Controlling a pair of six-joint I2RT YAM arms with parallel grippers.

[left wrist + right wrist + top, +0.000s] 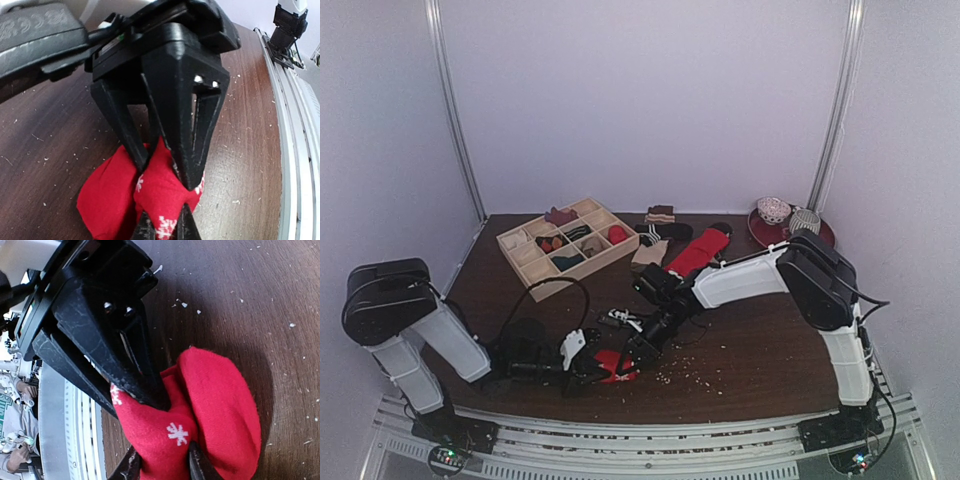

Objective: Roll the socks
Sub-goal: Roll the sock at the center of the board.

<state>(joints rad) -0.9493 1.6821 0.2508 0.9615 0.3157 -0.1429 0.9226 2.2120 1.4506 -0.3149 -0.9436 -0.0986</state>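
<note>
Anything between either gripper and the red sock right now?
Nothing visible. The left gripper and right gripper both have their jaws pinched on the red sock, which lies bunched on the table.

**Soft overhead light, dim tabletop, blurred wrist edges**

Diffuse light is falling from above in the top view, washing out the pale walls (640,100) and leaving the dark table (750,350) dim; that picture is looking slightly grainy. In the wrist views the red sock (110,195) is glowing saturated, the black fingers (175,125) are losing detail in shadow, and whatever is nearest the lens is blurring toward bowed edges.
</note>
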